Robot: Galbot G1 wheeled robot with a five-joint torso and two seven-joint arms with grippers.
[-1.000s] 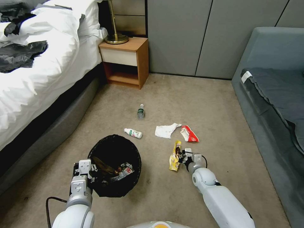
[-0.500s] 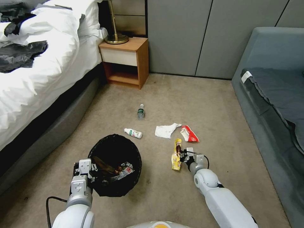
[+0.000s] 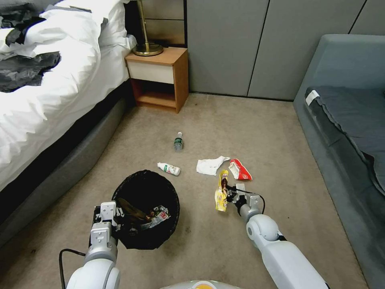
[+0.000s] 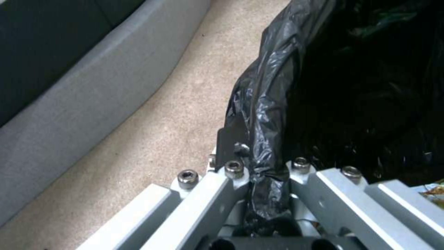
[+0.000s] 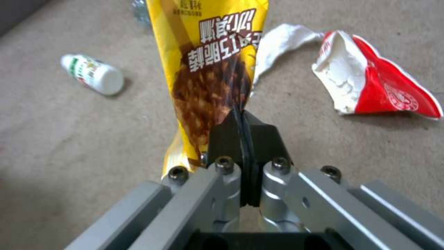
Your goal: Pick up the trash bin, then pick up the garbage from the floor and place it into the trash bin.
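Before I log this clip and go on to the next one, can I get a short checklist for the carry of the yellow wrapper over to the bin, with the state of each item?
1. Right gripper shut on the yellow wrapper: ok, the pads pinch its edge.
2. Wrapper off the carpet: ok by the head view, where it hangs upright at the gripper.
3. Left gripper holding the trash bin: ok, it is clamped on the black-bagged rim.
4. Bin mouth open to receive: ok, some litter lies inside and there is room.
5. Way from wrapper to bin free: ok, bare carpet between them.
6. Floor done: not ok; white tissue, red wrapper, white bottle and clear bottle remain.
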